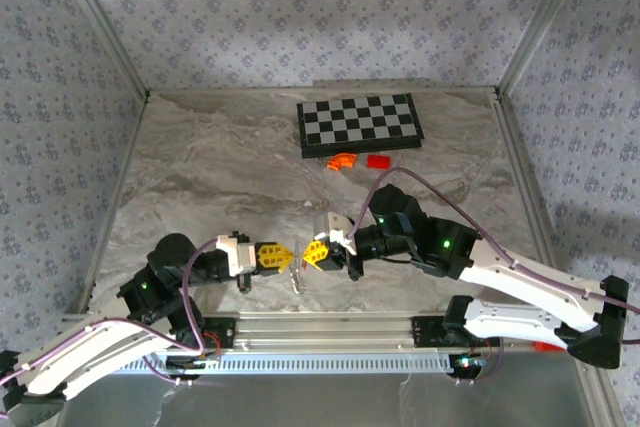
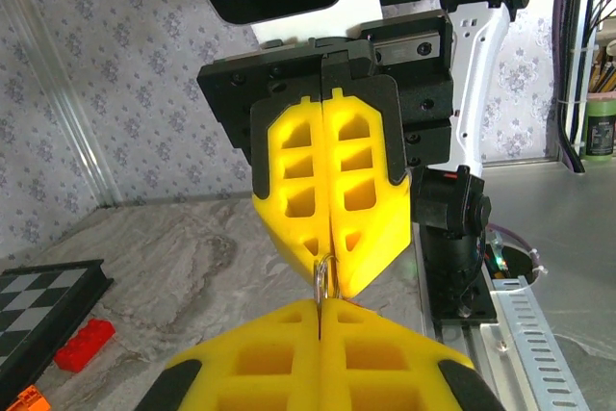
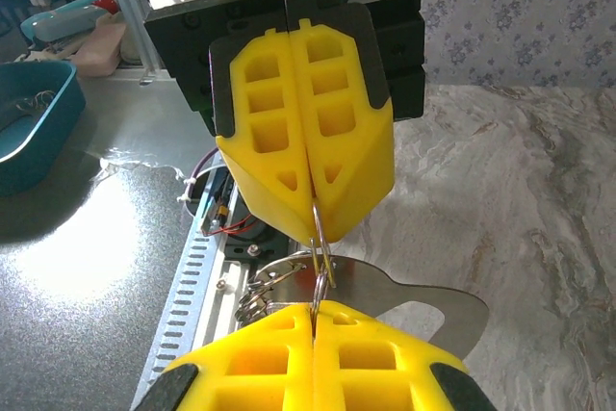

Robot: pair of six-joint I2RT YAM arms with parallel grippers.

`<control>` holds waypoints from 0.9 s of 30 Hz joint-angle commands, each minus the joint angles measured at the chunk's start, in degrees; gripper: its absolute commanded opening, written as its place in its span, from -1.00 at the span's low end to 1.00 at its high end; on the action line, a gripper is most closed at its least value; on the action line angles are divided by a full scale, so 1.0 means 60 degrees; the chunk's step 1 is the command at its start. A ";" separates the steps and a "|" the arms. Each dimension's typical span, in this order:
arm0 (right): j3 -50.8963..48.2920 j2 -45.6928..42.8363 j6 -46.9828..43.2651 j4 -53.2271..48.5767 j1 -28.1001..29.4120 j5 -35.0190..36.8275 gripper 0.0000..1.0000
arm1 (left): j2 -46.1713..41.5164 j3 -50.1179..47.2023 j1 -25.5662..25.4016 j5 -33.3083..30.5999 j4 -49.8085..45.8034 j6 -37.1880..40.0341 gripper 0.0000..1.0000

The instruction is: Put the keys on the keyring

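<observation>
Both grippers meet tip to tip above the front middle of the table. My left gripper [image 1: 287, 256] and my right gripper [image 1: 306, 255] are each shut on the keyring [image 3: 318, 255], which here looks like a thin silvery wire loop stretched between them. In the left wrist view the keyring [image 2: 326, 276] runs from my left gripper [image 2: 320, 303] up into the right gripper [image 2: 334, 284]. In the right wrist view it runs from my right gripper [image 3: 313, 307] into the left gripper [image 3: 318, 230]. A flat silvery metal piece [image 3: 435, 311] with a cut-out hangs below the loop. The keys hang below the grippers.
A black-and-white chessboard [image 1: 360, 124] lies at the back, with a red block [image 1: 377, 161] and an orange curved piece [image 1: 343, 160] in front of it. The slotted rail [image 1: 320, 332] runs along the near edge. A teal bin [image 3: 34, 127] stands off the table.
</observation>
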 commanded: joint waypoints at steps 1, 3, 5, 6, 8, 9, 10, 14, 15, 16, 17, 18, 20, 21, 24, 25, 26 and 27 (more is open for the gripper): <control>0.0485 -0.0103 -0.0232 0.0109 0.0074 0.0123 -1.00 | 0.0212 0.0472 -0.0077 0.0005 -0.0277 0.0199 -1.00; 0.0586 -0.0051 -0.0378 -0.0112 0.0104 0.0223 -1.00 | 0.0331 0.0548 -0.0075 -0.0012 -0.0383 0.0161 -1.00; 0.0703 0.0018 -0.0561 -0.0322 0.0170 0.0326 -1.00 | 0.0475 0.0613 -0.0080 -0.0040 -0.0481 0.0127 -1.00; 0.0718 0.0019 -0.0608 -0.0358 0.0188 0.0363 -1.00 | 0.0524 0.0650 -0.0077 -0.0052 -0.0527 0.0111 -1.00; 0.0730 0.0007 -0.0696 -0.0416 0.0214 0.0450 -1.00 | 0.0590 0.0709 -0.0077 -0.0099 -0.0580 0.0095 -1.00; 0.0745 0.0004 -0.0730 -0.0446 0.0222 0.0492 -1.00 | 0.0605 0.0729 -0.0077 -0.0127 -0.0602 0.0097 -1.00; 0.0759 0.0004 -0.0763 -0.0485 0.0235 0.0526 -1.00 | 0.0619 0.0737 -0.0077 -0.0142 -0.0624 0.0105 -1.00; 0.0915 0.0099 -0.1021 -0.0816 0.0419 0.0917 -1.00 | 0.0747 0.0861 -0.0077 -0.0271 -0.0795 0.0132 -1.00; 0.0935 0.0103 -0.1091 -0.0881 0.0475 0.1030 -1.00 | 0.0790 0.0904 -0.0077 -0.0300 -0.0850 0.0144 -1.00; 0.0948 0.0106 -0.1155 -0.0915 0.0512 0.1133 -1.00 | 0.0835 0.0936 -0.0077 -0.0305 -0.0899 0.0151 -1.00; 0.0964 0.0093 -0.1196 -0.0946 0.0550 0.1219 -1.00 | 0.0866 0.0951 -0.0077 -0.0294 -0.0916 0.0155 -1.00; 0.0990 0.0106 -0.1217 -0.0961 0.0572 0.1272 -1.00 | 0.0882 0.0956 -0.0077 -0.0278 -0.0907 0.0143 -1.00; 0.1050 0.0148 -0.1339 -0.1073 0.0678 0.1477 -1.00 | 0.0869 0.0951 -0.0077 -0.0304 -0.0903 0.0127 -1.00; 0.1078 0.0172 -0.1414 -0.1122 0.0731 0.1559 -1.00 | 0.0869 0.0951 -0.0069 -0.0307 -0.0917 0.0125 -1.00; 0.1140 0.0224 -0.1607 -0.1268 0.0907 0.1919 -1.00 | 0.0883 0.0966 -0.0074 -0.0292 -0.0932 0.0108 -1.00; 0.1157 0.0235 -0.1640 -0.1285 0.0933 0.2010 -1.00 | 0.0894 0.0979 -0.0077 -0.0301 -0.0965 0.0115 -1.00; 0.1155 0.0221 -0.1658 -0.1275 0.0939 0.2058 -1.00 | 0.0898 0.0972 -0.0088 -0.0299 -0.0962 0.0119 -1.00; 0.1169 0.0222 -0.1650 -0.1273 0.0938 0.2064 -1.00 | 0.0907 0.0978 -0.0092 -0.0269 -0.0963 0.0111 -1.00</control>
